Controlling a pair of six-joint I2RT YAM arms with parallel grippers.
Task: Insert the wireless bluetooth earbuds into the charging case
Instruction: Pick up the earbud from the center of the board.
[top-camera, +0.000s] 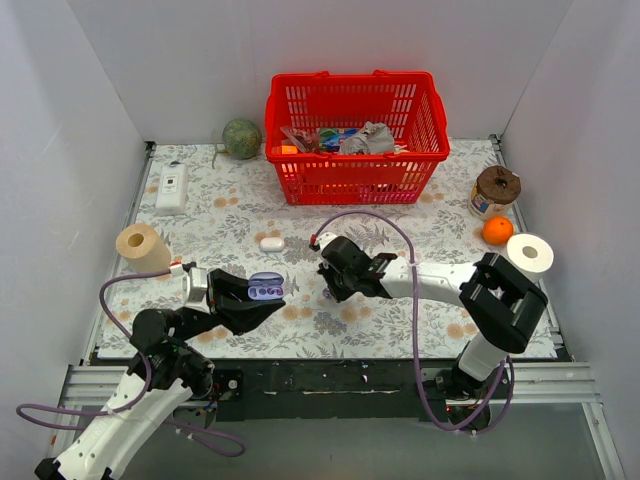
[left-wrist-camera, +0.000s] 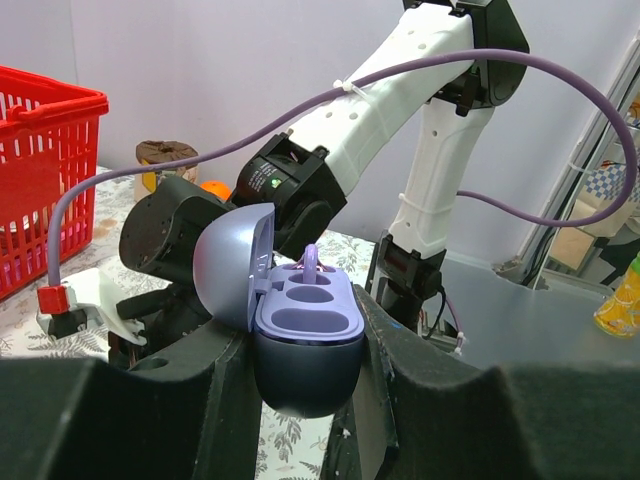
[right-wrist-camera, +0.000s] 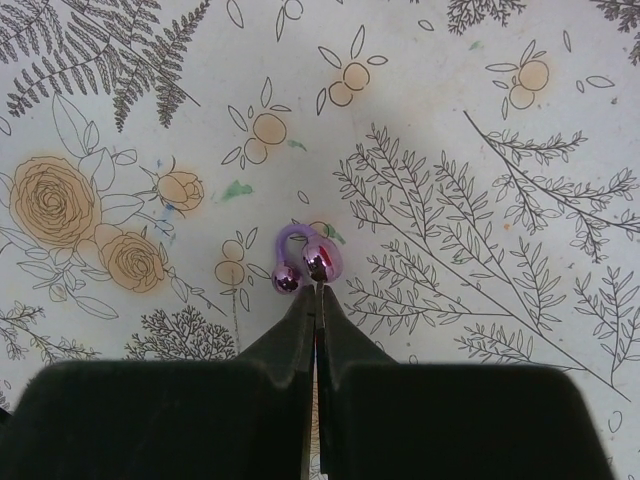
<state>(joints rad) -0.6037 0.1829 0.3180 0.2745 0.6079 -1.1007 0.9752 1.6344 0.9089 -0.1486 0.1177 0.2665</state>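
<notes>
Gripping the charging case (left-wrist-camera: 300, 385) in the left gripper (left-wrist-camera: 305, 330), narrow jaws pressing its dark lower shell from both sides, lid (left-wrist-camera: 225, 265) hanging open toward 9 o'clock. Showing a lilac loop (left-wrist-camera: 311, 262) standing up at the 12 o'clock end of the tray, probably one earbud already sitting in place; leaving the nearer hollows bare. Lying loose on the flowered tablecloth (right-wrist-camera: 480, 150), at about 3 o'clock from the case in the overhead view: the other earbud (right-wrist-camera: 322, 262), two glossy purple beads on a lilac arch. Pressing the right gripper (right-wrist-camera: 316, 300) tips fully together at 6 o'clock of that bud, touching or nearly so, with nothing visibly pinched. Judging the task roughly halfway: needing a real hold on the second bud, then carrying across and seating.
</notes>
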